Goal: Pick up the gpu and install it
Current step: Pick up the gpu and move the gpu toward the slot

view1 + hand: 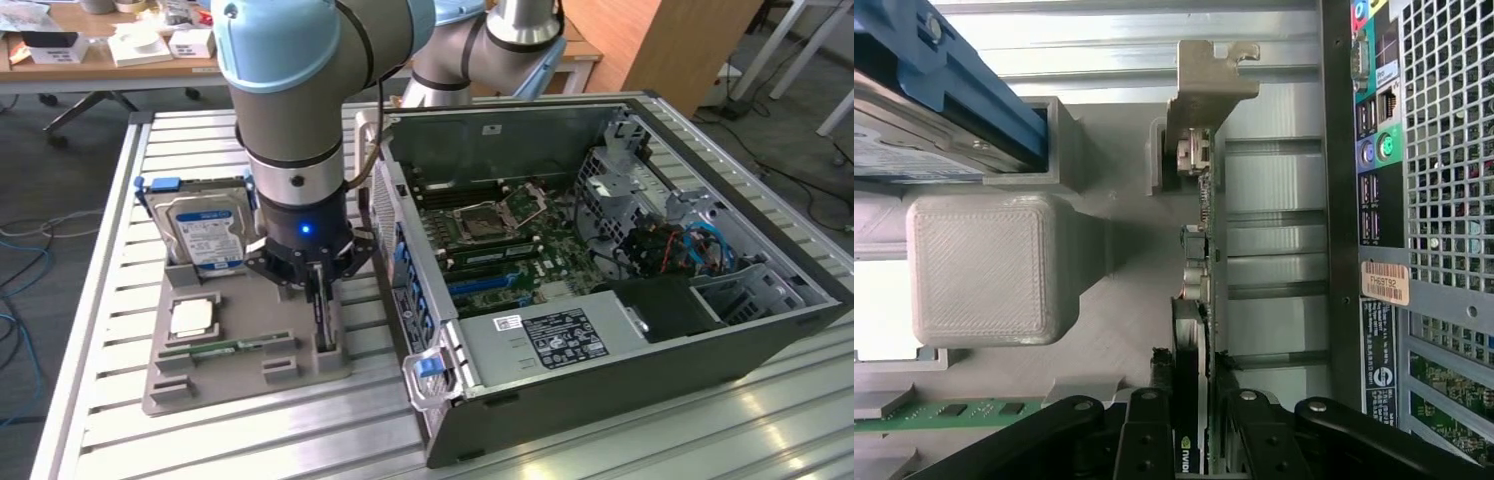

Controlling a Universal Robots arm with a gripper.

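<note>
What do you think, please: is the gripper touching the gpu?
Touching: the wrist view shows the gripper with fingers pressed on both gpu faces, no gap.

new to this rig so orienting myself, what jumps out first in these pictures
The pincer is clamped on the gpu, which stands on edge in the grey tray, at the exterior view's left. Right of it lies the open computer case, motherboard exposed. A hard drive sits at the tray's far end.
</note>
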